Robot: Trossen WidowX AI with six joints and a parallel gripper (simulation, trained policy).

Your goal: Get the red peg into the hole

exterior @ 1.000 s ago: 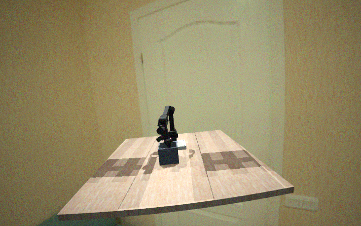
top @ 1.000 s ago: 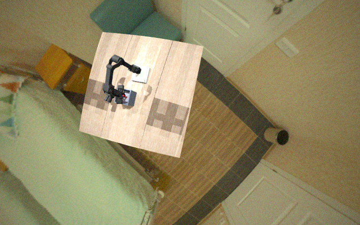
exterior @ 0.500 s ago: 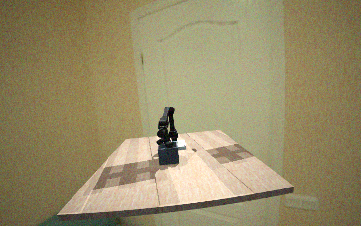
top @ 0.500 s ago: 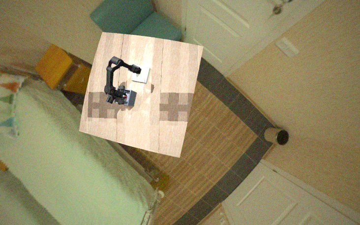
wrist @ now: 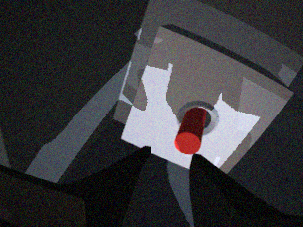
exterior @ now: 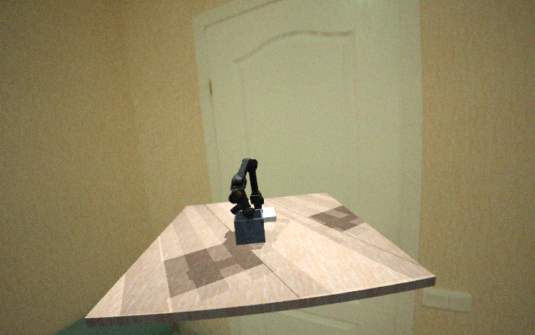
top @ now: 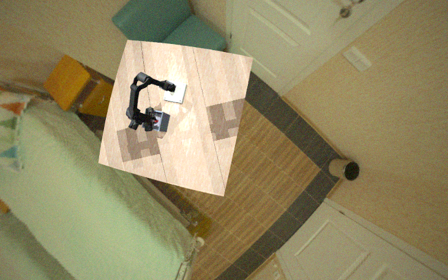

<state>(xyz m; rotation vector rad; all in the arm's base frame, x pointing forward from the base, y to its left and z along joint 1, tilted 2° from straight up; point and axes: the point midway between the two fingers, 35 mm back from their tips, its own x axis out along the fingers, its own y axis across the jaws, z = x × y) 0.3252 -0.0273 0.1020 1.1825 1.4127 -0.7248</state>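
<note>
Red peg point(top: 155, 121) point(wrist: 188, 143) inside open box point(top: 164, 123) point(exterior: 250, 231) point(wrist: 219, 19), lower end at hole in bottom plate point(wrist: 145, 126), upper part sticking out; depth unclear. Tool point(top: 153, 118) point(exterior: 248, 213) point(wrist: 170, 157) slightly open, peg unheld, tips near it. Box on wooden surface point(top: 191, 154) point(exterior: 319, 257).
</note>
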